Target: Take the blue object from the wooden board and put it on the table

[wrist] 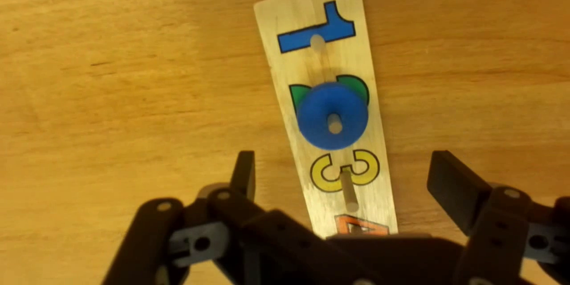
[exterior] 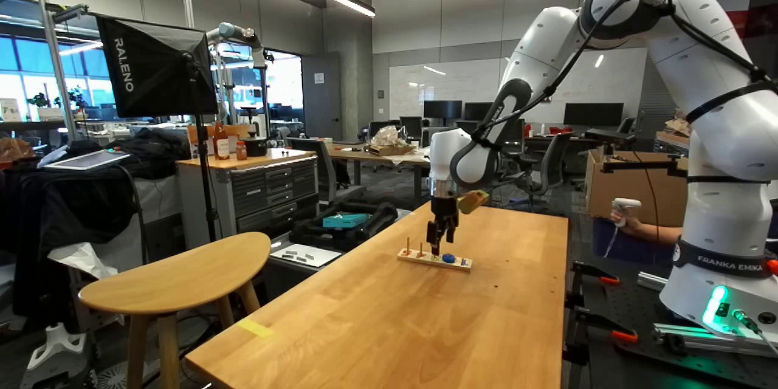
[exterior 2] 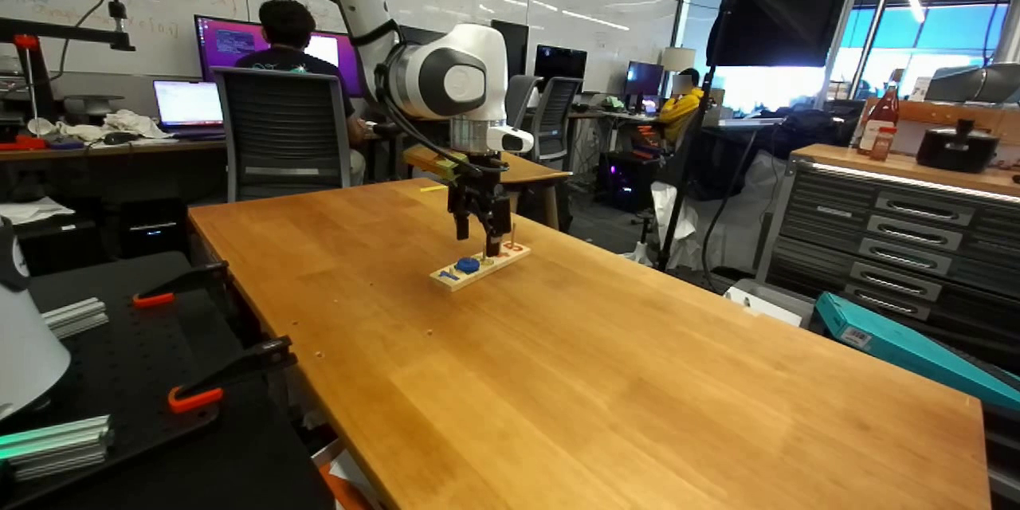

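A wooden bench (exterior: pixel 425 322) is standing in a busy room, with a small board (wrist: pixel 285 13) lying on it. Well apart from the board, a stool (exterior: pixel 176 276) is standing, and a person (exterior 2: pixel 288 25) is sitting by a big screen (exterior 2: pixel 227 40). Flat wood is stretching around the board. The board's end with the blue 1 (wrist: pixel 331 31) is lying well apart from one long bench edge; its other end is lying nearer the opposite edge. The tool (wrist: pixel 344 173) is hanging at the board, spread wide, with a finger showing on each side. On the board, a smooth, round blue disc (wrist: pixel 331 100) is sitting around a peg (wrist: pixel 335 124) and partly hiding a green number (wrist: pixel 358 84).
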Motion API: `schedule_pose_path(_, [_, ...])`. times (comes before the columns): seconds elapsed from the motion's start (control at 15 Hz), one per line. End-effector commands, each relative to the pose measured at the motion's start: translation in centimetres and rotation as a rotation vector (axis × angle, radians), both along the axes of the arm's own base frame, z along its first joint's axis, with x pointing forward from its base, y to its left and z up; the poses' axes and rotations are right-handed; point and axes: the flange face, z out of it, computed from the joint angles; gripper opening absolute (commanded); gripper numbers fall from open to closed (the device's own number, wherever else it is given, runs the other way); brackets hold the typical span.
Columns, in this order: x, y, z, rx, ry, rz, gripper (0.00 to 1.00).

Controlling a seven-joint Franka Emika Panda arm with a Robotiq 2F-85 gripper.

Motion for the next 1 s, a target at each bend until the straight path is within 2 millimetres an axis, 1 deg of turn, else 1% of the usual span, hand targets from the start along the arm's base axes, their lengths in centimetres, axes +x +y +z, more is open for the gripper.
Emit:
schedule_pose_path(0.0, [1.0,-0.5,-0.7,0.005,-0.031,-0.016,1.00])
schedule_pose_path(0.27, [0.4,-1.1,-2.0,-0.002,-0.004,-0.034,1.00])
schedule_pose_path(0.47, [0.0,-1.3,-2.8,-0.005,0.009,-0.032,1.00])
schedule_pose_path(0.53, [-0.1,-1.2,-3.1,-0.007,0.011,-0.030,0.75])
schedule_pose_path(0.6, [-0.2,-1.0,-3.2,-0.004,0.015,-0.030,0.74])
schedule_pose_path(0.8, [-0.2,-0.7,-3.1,-0.004,0.015,-0.025,0.51])
schedule_pose_path(0.87, [-0.2,-0.6,-3.0,-0.004,0.014,-0.023,0.42])
schedule_pose_path(0.93, [-0.1,-0.5,-2.8,-0.006,0.012,-0.022,0.36])
